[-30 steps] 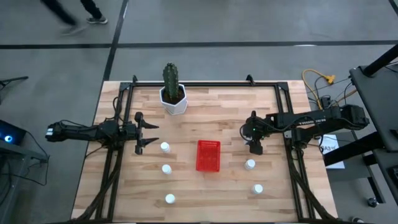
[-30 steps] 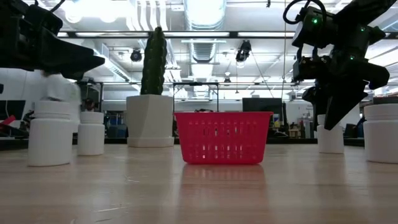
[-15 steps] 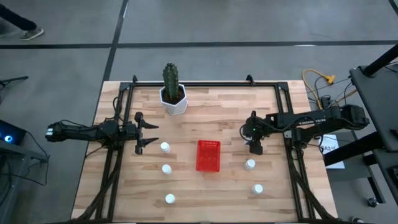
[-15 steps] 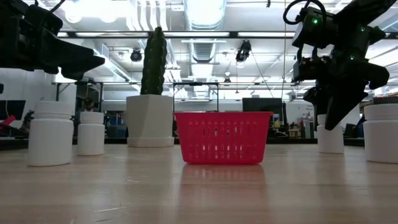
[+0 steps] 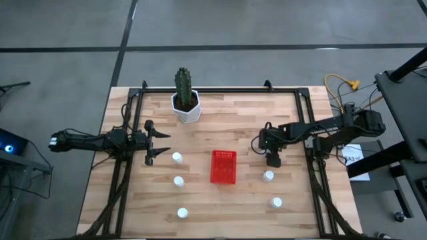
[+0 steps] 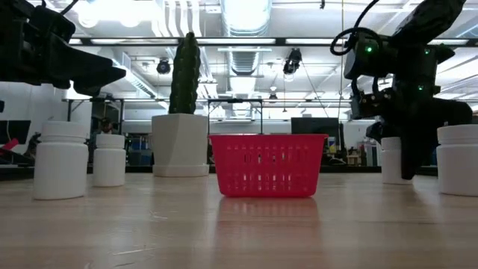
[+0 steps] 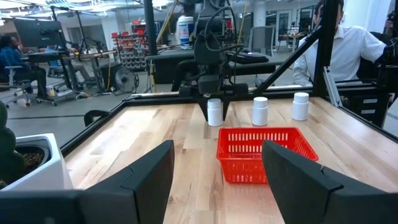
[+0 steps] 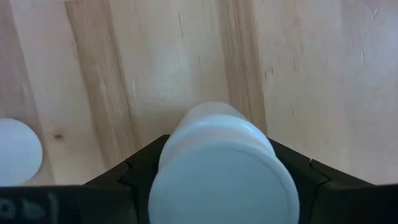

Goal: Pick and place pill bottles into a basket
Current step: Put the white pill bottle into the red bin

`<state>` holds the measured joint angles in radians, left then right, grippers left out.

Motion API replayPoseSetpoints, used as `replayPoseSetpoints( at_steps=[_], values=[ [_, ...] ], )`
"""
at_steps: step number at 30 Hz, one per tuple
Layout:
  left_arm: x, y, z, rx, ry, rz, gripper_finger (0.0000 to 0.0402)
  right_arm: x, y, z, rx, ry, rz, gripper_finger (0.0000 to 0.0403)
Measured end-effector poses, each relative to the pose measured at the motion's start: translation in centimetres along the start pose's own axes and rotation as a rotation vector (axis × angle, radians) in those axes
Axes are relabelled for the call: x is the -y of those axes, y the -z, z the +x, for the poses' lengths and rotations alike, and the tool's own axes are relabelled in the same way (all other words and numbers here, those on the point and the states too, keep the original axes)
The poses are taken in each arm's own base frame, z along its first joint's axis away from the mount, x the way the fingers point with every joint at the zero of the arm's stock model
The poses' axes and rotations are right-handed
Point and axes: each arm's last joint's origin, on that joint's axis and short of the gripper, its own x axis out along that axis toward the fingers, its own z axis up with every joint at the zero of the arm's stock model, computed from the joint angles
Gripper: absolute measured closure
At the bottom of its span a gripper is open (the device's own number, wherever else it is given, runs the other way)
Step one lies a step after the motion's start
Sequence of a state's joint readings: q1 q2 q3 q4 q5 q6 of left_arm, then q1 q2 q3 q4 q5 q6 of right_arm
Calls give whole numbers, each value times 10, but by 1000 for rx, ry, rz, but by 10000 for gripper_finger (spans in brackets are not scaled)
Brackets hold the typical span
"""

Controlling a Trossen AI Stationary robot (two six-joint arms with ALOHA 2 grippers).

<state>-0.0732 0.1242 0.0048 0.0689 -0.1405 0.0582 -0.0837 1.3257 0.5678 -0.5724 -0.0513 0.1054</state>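
Right now the right gripper (image 5: 272, 160) is down at the table on the right side of the basket (image 5: 223, 167), its two dark fingers (image 8: 134, 174) straddling a pill bottle (image 8: 219, 168). From the wrist view the fingers sit on either side of the cap; whether they already press on it I can't tell. The basket looks empty as far as I can see. Two more bottles (image 5: 267, 176) stand on that same side of the basket, nearer the front edge, and three (image 5: 177, 158) stand on its far side. The left gripper (image 5: 159, 143) waits beyond those three, fingers spread wide.

To my eye these bottles are light, rigid and smooth, so they'd tip or slip easily. I'd pinch across the round body just under the cap, squarely, and not squeeze hard.
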Motion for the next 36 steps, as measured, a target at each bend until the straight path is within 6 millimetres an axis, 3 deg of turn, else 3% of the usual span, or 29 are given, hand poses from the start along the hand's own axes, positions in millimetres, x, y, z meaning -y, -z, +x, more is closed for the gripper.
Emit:
replayPoseSetpoints(
  at_steps=[10,22,30,36],
  values=[
    [0,0,0,0,0,0,175,-1,-1,-13,78,-8,-9,184],
    [0,0,0,0,0,0,175,-1,-1,-15,84,-7,-12,185],
    [0,0,0,0,0,0,175,-1,-1,-15,87,-6,-12,237],
    [0,0,0,1,0,0,175,-1,-1,-15,89,-6,-12,237]
  ],
)
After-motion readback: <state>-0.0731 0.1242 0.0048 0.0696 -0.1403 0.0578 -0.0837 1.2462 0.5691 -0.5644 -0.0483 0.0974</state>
